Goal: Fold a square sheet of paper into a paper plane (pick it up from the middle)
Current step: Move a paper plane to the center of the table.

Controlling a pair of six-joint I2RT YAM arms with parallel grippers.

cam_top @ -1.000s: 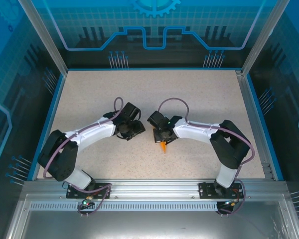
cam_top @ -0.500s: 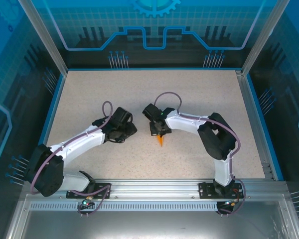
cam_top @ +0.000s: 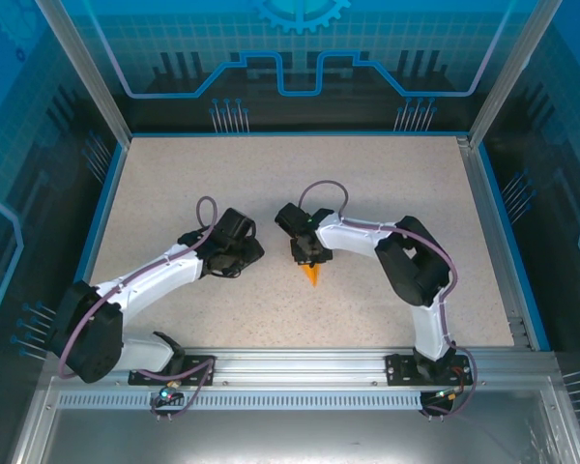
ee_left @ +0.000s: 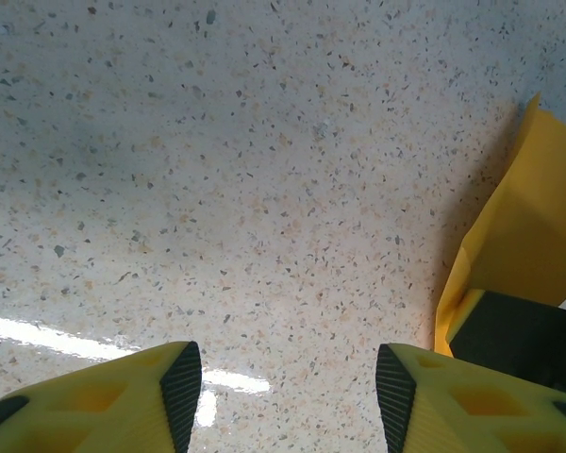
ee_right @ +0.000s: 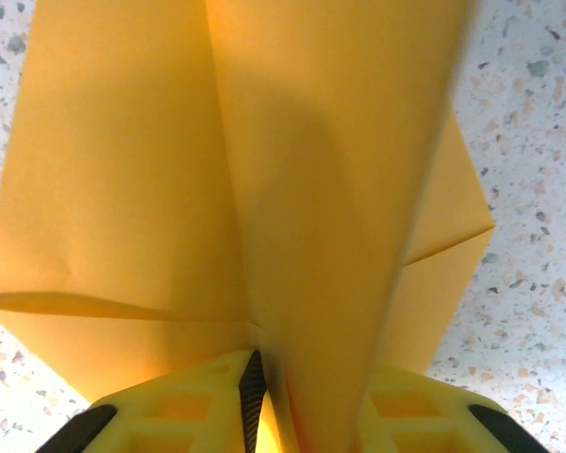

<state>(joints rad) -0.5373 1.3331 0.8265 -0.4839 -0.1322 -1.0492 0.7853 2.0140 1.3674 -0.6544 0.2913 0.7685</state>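
Note:
The orange paper plane is a slim pointed wedge on the table, its tip toward the near edge. In the right wrist view the paper plane spreads two wings, and its centre fold stands up between my right gripper's fingers. Those jaws are slightly parted, and a thin dark gap shows beside the left pad. From above, the right gripper sits at the plane's far end. My left gripper hovers open just left of it. In the left wrist view the left gripper holds nothing, with the paper's edge at the right.
The speckled table is bounded by blue rails and the enclosure's metal posts. The right gripper's black finger shows close beside my left gripper's right finger. Both arms bend in toward the table's middle.
The left gripper moved slightly left, and the plane shifted slightly away from the near edge with the right gripper. The right jaws have since parted a little. The left gripper stays open.

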